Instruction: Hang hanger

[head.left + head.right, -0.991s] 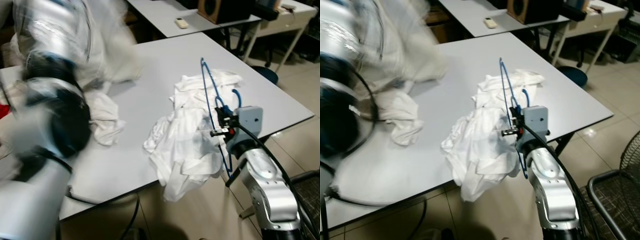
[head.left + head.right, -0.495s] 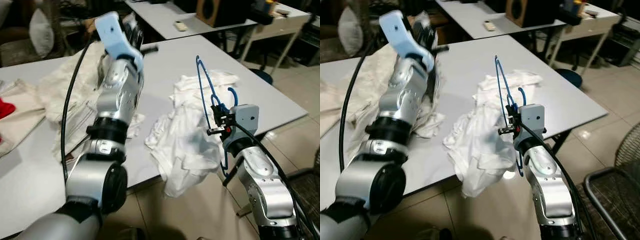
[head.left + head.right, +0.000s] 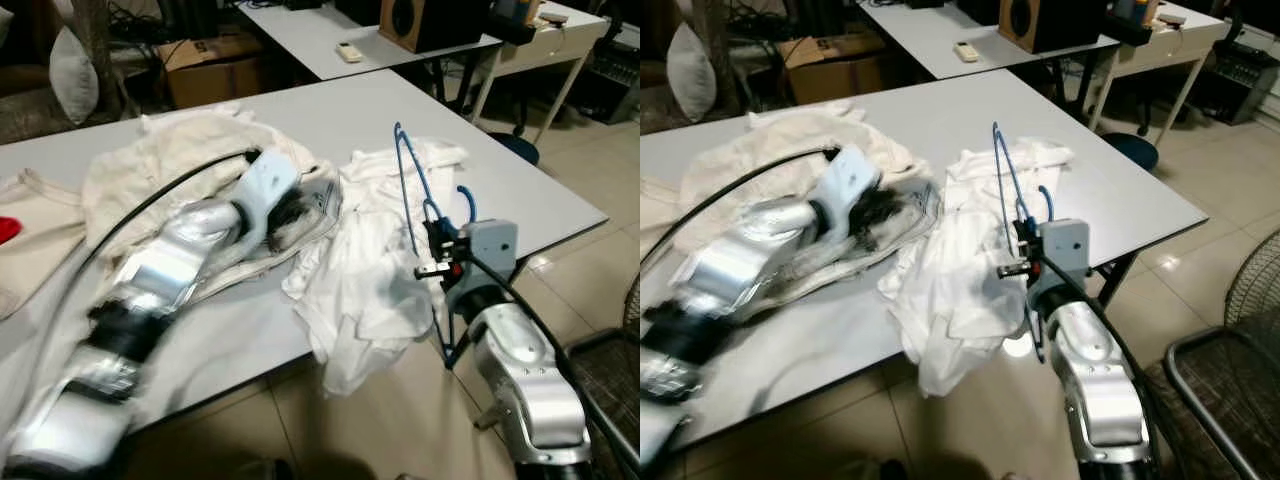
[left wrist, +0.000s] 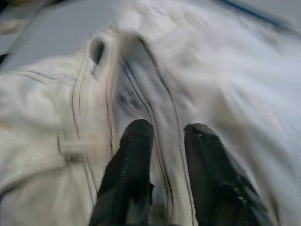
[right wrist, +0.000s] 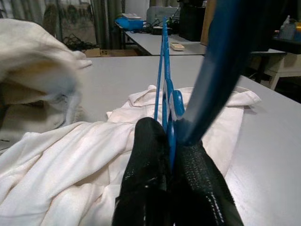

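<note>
Your left arm has dropped onto the cream garment (image 3: 190, 160), blurred; left gripper (image 4: 162, 136) seems slightly parted. Right gripper (image 5: 170, 141) clamps the blue hanger (image 3: 415, 190) upright, garment at nine o'clock.

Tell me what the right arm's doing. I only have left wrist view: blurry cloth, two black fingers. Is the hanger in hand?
Observer: Yes. The right gripper has its jaws shut on the blue hanger, held upright near the table's front edge.
Operator: Anything on the hanger?
Observer: No garment on it. The white shirt lies crumpled on the table beside it, partly draped over the edge.
Operator: What is my left over?
Observer: The left gripper is low over the cream garment, right where it meets the white shirt.
</note>
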Controlling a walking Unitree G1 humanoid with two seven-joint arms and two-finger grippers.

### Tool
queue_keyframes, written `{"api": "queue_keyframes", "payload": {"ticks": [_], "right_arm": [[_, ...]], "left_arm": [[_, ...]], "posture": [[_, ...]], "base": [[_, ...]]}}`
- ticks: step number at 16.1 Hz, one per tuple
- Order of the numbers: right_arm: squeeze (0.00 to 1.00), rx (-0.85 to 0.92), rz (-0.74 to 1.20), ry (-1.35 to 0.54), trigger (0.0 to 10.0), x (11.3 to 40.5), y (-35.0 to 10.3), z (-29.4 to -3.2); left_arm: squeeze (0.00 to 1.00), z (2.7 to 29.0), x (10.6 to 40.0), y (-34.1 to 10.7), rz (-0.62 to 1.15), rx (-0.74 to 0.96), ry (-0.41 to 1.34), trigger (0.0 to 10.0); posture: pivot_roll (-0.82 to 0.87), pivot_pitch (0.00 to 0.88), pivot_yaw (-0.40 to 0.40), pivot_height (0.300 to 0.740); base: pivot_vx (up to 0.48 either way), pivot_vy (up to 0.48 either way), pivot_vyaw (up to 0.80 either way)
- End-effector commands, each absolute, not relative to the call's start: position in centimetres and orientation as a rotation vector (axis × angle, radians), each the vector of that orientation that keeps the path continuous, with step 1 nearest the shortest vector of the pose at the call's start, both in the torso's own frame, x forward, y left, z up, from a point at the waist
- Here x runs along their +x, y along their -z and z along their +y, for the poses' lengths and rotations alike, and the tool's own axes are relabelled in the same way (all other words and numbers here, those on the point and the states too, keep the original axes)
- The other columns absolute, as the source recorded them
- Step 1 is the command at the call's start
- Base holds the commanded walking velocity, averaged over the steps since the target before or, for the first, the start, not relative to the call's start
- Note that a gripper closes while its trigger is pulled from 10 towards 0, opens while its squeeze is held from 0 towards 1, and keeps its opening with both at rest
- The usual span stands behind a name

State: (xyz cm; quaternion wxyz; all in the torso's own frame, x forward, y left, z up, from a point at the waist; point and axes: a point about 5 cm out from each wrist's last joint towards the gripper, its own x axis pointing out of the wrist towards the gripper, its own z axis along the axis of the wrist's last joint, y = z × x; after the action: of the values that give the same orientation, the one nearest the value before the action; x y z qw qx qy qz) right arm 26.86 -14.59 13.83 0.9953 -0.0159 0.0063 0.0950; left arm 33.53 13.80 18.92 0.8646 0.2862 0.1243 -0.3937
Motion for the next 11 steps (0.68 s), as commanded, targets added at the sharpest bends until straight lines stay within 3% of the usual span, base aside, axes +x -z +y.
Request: {"api": "queue_keyframes", "payload": {"ticks": [1, 4, 6, 10, 11], "right_arm": [[0.0, -0.04, -0.009, -0.193, 10.0, 26.9, -14.3, -14.5], [0.0, -0.041, -0.009, -0.195, 10.0, 26.9, -14.2, -14.5], [0.0, -0.041, -0.01, -0.2, 10.0, 27.0, -14.2, -14.5], [0.0, -0.031, -0.004, -0.133, 10.0, 26.9, -14.1, -15.5], [0.0, -0.04, 0.009, -0.091, 10.0, 26.7, -13.9, -16.3]], "left_arm": [[1.0, 13.9, 32.4, -19.4, 0.28, 0.693, 0.947, 10.0], [1.0, 14.5, 31.2, -20.4, 0.23, 0.83, 1.059, 10.0], [1.0, 13.6, 31.9, -21.3, 0.082, 0.877, 0.974, 10.0], [1.0, 9.9, 33.2, -20.2, -0.087, 0.63, 0.791, 10.0], [0.32, 9.3, 33.7, -19.6, -0.096, 0.597, 0.755, 10.0]], "posture": [[-0.15, 0.0, 0.064, 0.74], [-0.14, 0.0, 0.063, 0.74], [-0.14, 0.0, 0.063, 0.74], [-0.16, 0.0, 0.059, 0.74], [-0.17, 0.0, 0.058, 0.74]], "base": [[0.0, 0.0, 0.0], [0.0, 0.0, 0.0], [0.0, 0.0, 0.0], [0.0, 0.0, 0.0], [0.0, 0.0, 0.0]]}}
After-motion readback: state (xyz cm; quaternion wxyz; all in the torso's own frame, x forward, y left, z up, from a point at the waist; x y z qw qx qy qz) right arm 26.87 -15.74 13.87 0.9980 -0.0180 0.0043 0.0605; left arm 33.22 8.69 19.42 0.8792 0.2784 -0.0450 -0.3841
